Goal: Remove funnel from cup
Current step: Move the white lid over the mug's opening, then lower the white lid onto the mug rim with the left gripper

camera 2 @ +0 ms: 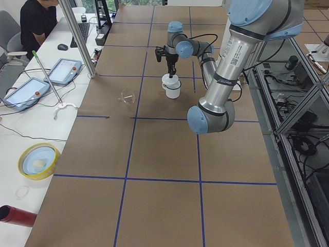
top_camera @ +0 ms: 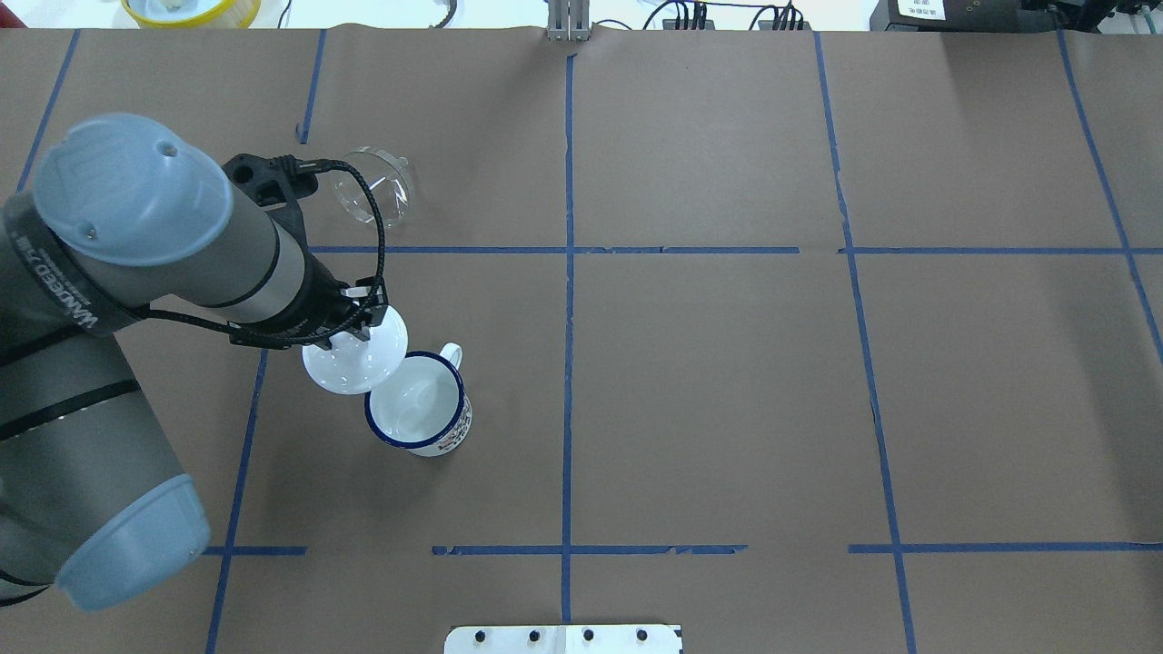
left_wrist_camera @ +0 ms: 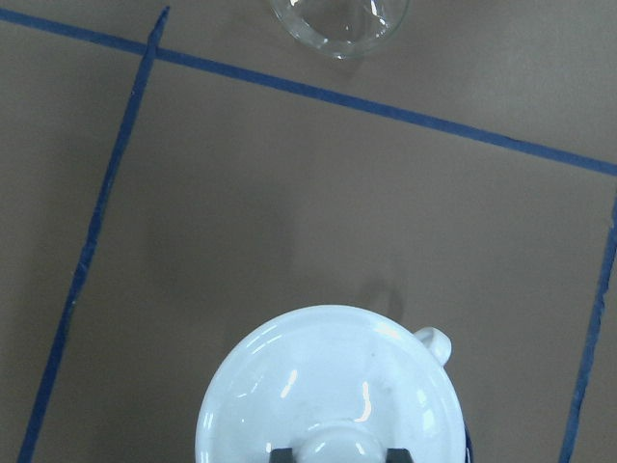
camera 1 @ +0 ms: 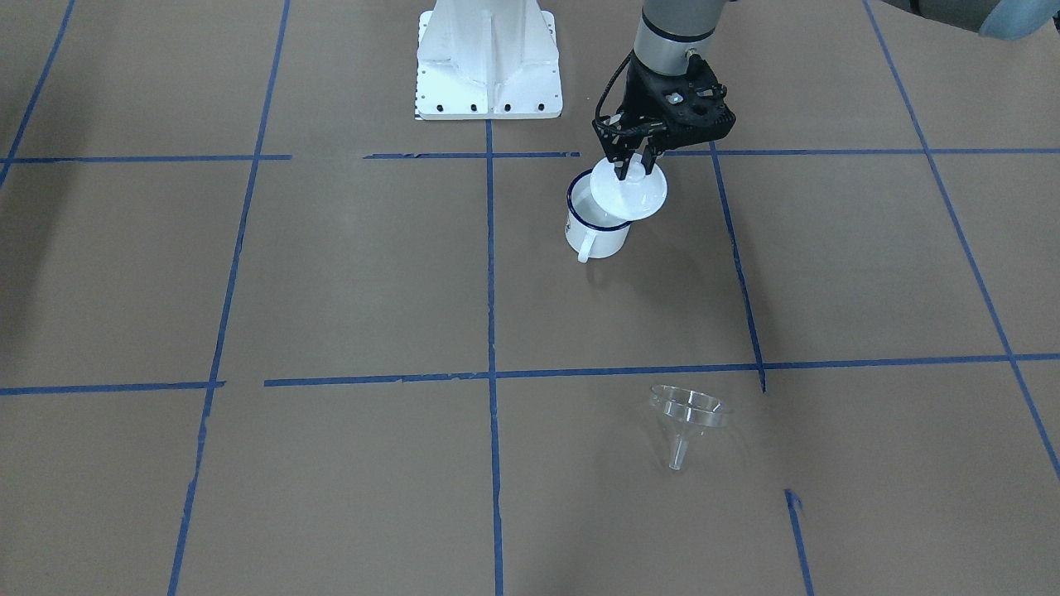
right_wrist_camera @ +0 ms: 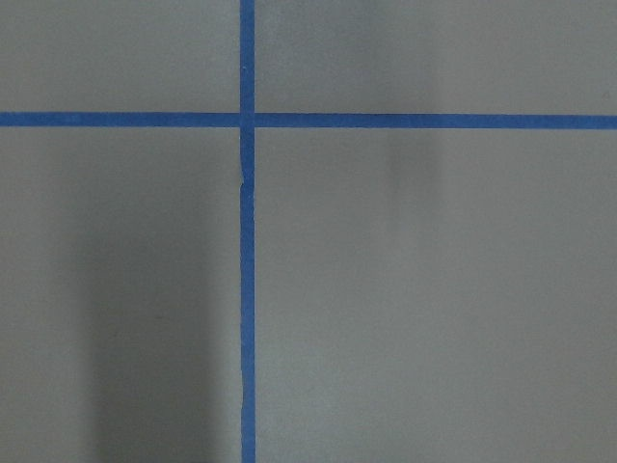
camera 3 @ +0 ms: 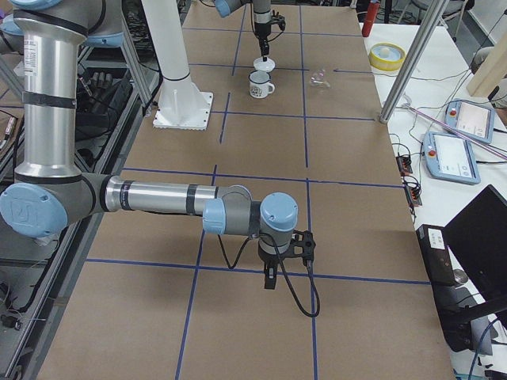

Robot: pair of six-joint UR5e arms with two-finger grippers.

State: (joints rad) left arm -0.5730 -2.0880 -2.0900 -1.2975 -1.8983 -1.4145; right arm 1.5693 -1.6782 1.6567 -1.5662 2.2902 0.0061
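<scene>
The clear funnel [camera 1: 687, 414] lies on its side on the brown table, well apart from the cup, spout towards the operators' side; it also shows in the overhead view [top_camera: 372, 186] and at the top of the left wrist view [left_wrist_camera: 337, 19]. The white cup [camera 1: 595, 233] with its blue rim stands upright and open [top_camera: 422, 413]. My left gripper [camera 1: 633, 165] is shut on the knob of a flat white lid [top_camera: 350, 363], held just above the cup and off to one side. My right gripper [camera 3: 270, 281] hangs far off over bare table; it is open.
The white robot base [camera 1: 489, 62] stands behind the cup. A yellow bowl [camera 2: 38, 159], tablets [camera 2: 64, 72] and a metal pole [camera 2: 77, 38] are on the operators' side. Blue tape lines cross the table.
</scene>
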